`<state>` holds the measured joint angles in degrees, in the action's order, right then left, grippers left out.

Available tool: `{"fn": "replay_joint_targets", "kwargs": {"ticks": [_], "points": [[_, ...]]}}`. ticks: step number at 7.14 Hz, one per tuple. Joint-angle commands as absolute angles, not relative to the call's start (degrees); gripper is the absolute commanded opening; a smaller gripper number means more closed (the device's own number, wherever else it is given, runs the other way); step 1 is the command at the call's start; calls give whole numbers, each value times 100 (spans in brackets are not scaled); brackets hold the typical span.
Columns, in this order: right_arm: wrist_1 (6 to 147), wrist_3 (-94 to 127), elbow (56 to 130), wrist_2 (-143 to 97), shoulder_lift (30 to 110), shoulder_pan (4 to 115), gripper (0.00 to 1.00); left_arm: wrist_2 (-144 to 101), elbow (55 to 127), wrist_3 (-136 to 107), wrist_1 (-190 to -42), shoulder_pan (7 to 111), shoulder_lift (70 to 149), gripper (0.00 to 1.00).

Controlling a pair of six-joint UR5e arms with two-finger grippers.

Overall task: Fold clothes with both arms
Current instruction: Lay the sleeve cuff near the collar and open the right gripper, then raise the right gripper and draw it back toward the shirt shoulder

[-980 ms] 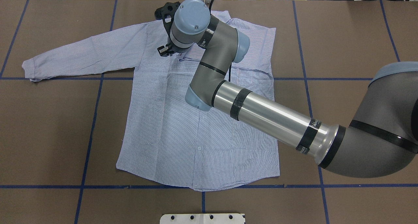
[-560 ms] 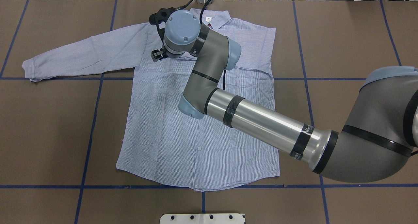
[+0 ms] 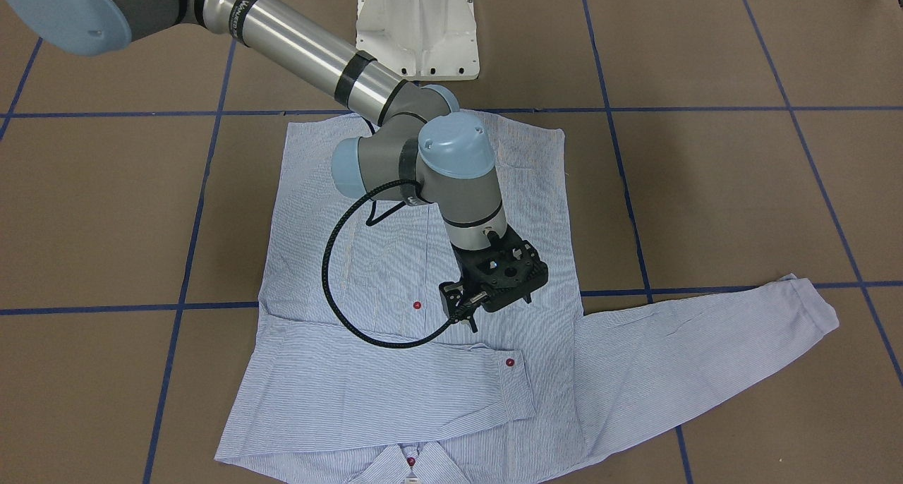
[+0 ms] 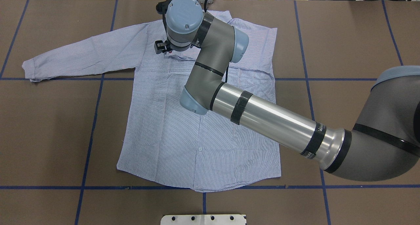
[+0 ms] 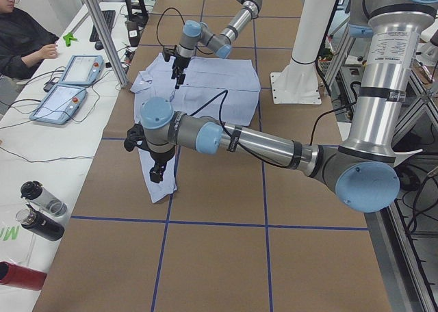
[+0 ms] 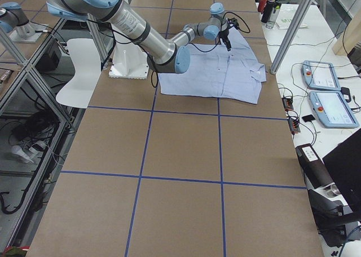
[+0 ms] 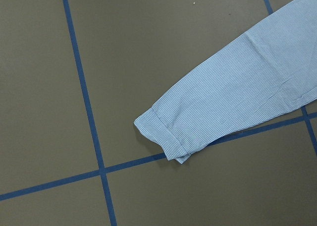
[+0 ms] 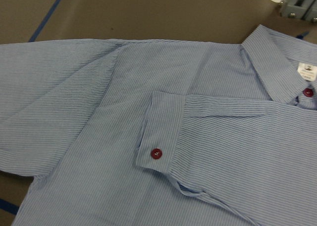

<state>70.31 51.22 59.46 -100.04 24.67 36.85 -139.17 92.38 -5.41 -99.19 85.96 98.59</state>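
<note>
1. The table (image 4: 49, 136) is covered in brown sheeting crossed by blue tape lines (image 4: 49, 187).
2. The right arm (image 4: 272, 120) reaches slantwise over the shirt. In the overhead view it hides most of the collar and part of the chest.
3. The left arm (image 5: 260, 142) stretches out high over the table's left end.
4. The striped shirt (image 4: 170, 136) lies flat and front up in the middle of the table, with its hem toward the robot and its collar (image 8: 277, 57) away from it.
5. A white pedestal base (image 3: 416, 25) stands just beyond the hem.
6. A seated person (image 5: 20, 31) is at a side bench with two teach pendants (image 5: 79, 69) and an aluminium post (image 5: 102, 31).
7. Three bottles (image 5: 37, 213) lie nearer on that bench.
8. One sleeve (image 4: 82, 57) runs straight out toward the robot's left, and its cuff (image 7: 163, 134) rests across a tape line.
9. The other sleeve (image 3: 367, 392) is folded across the chest, and its cuff (image 8: 163, 132) ends well past the placket.
10. The right gripper (image 3: 467, 315) hangs over the chest just above that folded cuff. A black cable (image 3: 331, 272) loops beside it. I cannot tell whether its fingers are spread or together.
11. The left gripper (image 5: 157, 172) points down over the outstretched cuff. It shows only from the side, so its state cannot be told.
12. Small red buttons mark the folded cuff (image 8: 156, 153) and the collar (image 8: 308, 92).
</note>
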Motion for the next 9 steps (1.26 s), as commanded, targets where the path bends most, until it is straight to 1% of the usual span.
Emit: {"fn": "replay_joint_targets", "kwargs": {"ticks": [1, 2, 3, 4, 5, 6, 7, 8, 9], "points": [[8016, 5264, 6801, -10379, 2925, 3928, 99, -13782, 8459, -2040, -11698, 8176, 9844, 100], [8251, 5473, 7064, -10502, 3162, 4138, 99, -13520, 8142, -2796, -12551, 8026, 9809, 100], [8653, 5449, 7284, -11112, 3329, 4505, 99, -13030, 7773, -3361, -13290, 7798, 9809, 100], [9005, 5423, 7652, -11597, 3592, 4813, 99, -12451, 7387, -3688, -13916, 7544, 9809, 100], [9418, 5057, 8290, -11662, 4047, 4912, 99, -12141, 7035, -4161, -14418, 7411, 9870, 100], [10057, 4332, 8758, -11654, 4304, 5052, 99, -11920, 6796, -4453, -14684, 7183, 9957, 100], [10464, 3933, 8911, -11672, 4350, 5236, 99, -11674, 6611, -4621, -14695, 7094, 10123, 100], [10424, 3755, 9156, -11863, 4681, 5377, 99, -11533, 6348, -4632, -14721, 7006, 10316, 100], [10363, 3657, 9176, -12239, 4780, 5553, 99, -11505, 6198, -4632, -14722, 6883, 10414, 99]]}}
